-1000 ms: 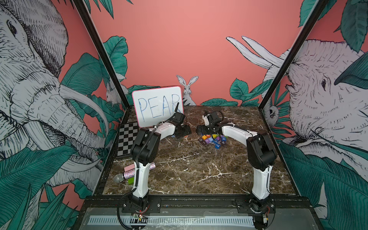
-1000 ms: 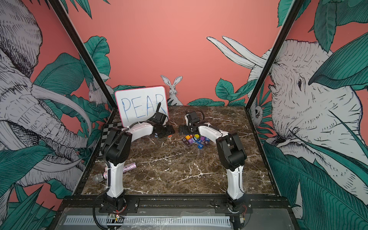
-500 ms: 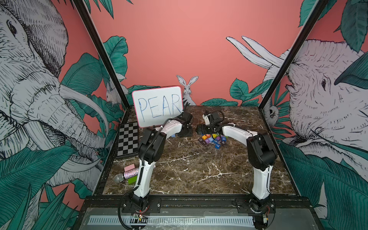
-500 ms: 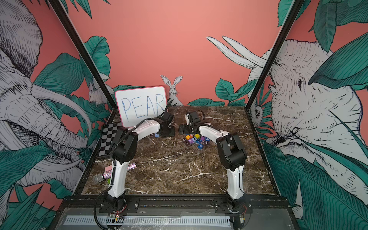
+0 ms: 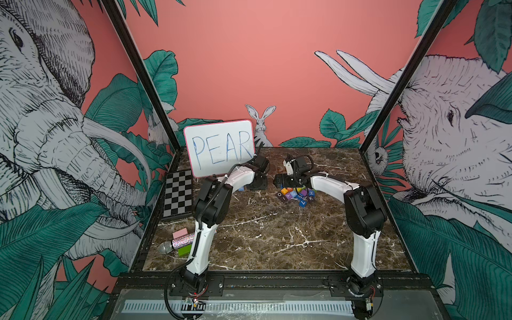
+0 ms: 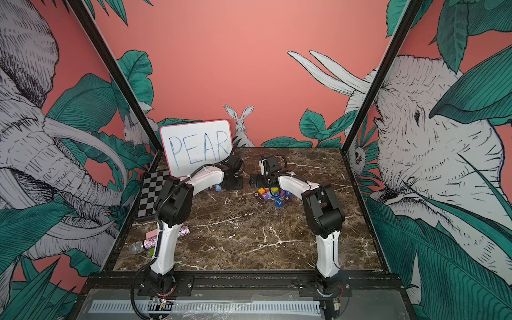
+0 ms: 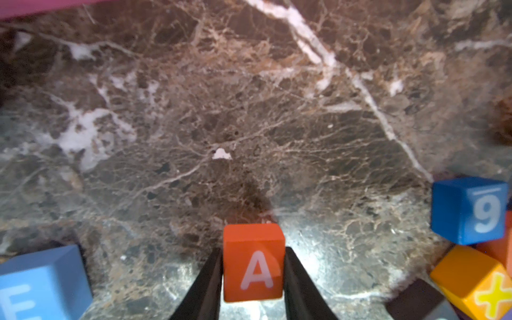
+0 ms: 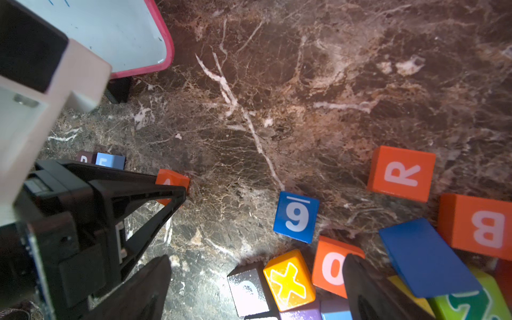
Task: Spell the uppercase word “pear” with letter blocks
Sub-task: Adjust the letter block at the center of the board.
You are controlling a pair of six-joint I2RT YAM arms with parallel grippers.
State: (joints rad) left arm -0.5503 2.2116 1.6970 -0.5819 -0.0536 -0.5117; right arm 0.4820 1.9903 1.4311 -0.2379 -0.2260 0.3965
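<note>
Left claw point(image 7: 253, 249) had just closed on orange A block point(image 7: 253, 266), due beside E block point(image 7: 30, 288); right claw point(image 8: 257, 257) stood open, empty.

Orange A block point(image 7: 253, 263), brown white-veined marble table point(image 7: 249, 110)

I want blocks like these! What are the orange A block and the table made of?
Orange A block: probably painted wood, matte, softly rounded edges. Table: looks like polished brown marble, white veins and glare; maybe a printed surface.
</note>
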